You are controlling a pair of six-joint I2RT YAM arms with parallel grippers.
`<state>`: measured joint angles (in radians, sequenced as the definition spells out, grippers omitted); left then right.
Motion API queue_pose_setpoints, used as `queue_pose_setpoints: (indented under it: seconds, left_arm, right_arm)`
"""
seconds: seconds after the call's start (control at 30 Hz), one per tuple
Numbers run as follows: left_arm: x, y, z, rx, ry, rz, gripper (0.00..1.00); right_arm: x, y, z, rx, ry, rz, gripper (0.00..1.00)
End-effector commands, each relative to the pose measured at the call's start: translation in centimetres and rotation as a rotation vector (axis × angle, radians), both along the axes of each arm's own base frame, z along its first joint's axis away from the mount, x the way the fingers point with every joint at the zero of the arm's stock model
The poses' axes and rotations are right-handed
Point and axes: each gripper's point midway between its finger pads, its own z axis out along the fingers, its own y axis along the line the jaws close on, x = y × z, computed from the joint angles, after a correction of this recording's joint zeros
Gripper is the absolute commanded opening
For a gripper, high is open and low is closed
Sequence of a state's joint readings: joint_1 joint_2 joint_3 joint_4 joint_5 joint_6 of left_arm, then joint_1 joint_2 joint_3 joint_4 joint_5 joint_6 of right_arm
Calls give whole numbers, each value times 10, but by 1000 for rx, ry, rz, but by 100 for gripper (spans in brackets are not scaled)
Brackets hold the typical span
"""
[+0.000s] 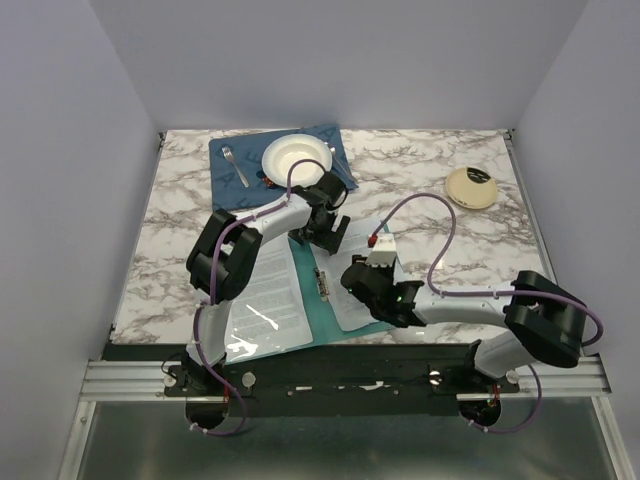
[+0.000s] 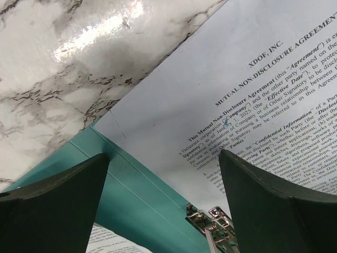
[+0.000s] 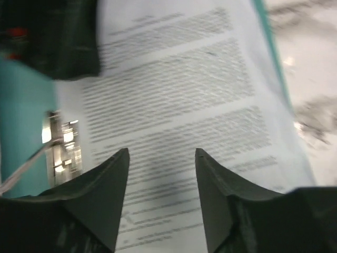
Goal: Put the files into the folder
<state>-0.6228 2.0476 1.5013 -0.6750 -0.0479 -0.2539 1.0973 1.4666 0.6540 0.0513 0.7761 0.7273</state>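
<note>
The teal folder (image 1: 322, 312) lies open near the table's front edge, its metal clip (image 1: 322, 283) on the spine. The files (image 1: 352, 262), white sheets of dense text, rest on its right half; another printed sheet (image 1: 265, 300) lies under the clear pocket on the left half. My left gripper (image 1: 322, 236) hovers open over the files' far end. In the left wrist view, its gripper (image 2: 163, 158) frames the files (image 2: 210, 89), folder (image 2: 131, 190) and clip (image 2: 213, 224). My right gripper (image 1: 352, 277) is open just above the files (image 3: 174, 95), with nothing between its fingers (image 3: 113, 179).
A dark blue placemat (image 1: 240, 170) at the back holds a white plate (image 1: 296, 158) and a fork (image 1: 234, 165). A round cream object (image 1: 471, 187) sits at the back right. Grey walls enclose the marble table (image 1: 170, 260).
</note>
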Motion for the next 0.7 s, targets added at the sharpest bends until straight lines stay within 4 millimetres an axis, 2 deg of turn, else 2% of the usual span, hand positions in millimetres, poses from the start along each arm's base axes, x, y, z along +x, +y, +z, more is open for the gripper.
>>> queue_pose_setpoints:
  seconds: [0.0, 0.03, 0.07, 0.17, 0.23, 0.4, 0.53, 0.67]
  left_arm:
    - [-12, 22, -12, 78, 43, 14, 99]
    - [-11, 22, -11, 78, 41, 15, 99]
    - [-11, 22, -11, 78, 41, 13, 99]
    - [-11, 21, -10, 76, 36, 17, 99]
    - [-12, 22, -11, 76, 40, 18, 99]
    - [-11, 21, -10, 73, 37, 21, 99]
    - [-11, 21, -11, 72, 37, 24, 99]
    - [-11, 19, -9, 56, 34, 28, 99]
  right_arm:
    - [6, -87, -11, -115, 27, -414, 67]
    - [9, -101, -13, -123, 46, -480, 68]
    - [2, -117, -13, -189, 83, -528, 69]
    - [-7, -144, -19, -224, 128, -685, 79]
    - [-11, -148, -26, -234, 146, -716, 84]
    - [-27, -155, -39, -213, 204, -718, 86]
    - [-29, -150, -41, -136, 219, -670, 86]
    - [-29, -135, -44, -45, 239, -599, 86]
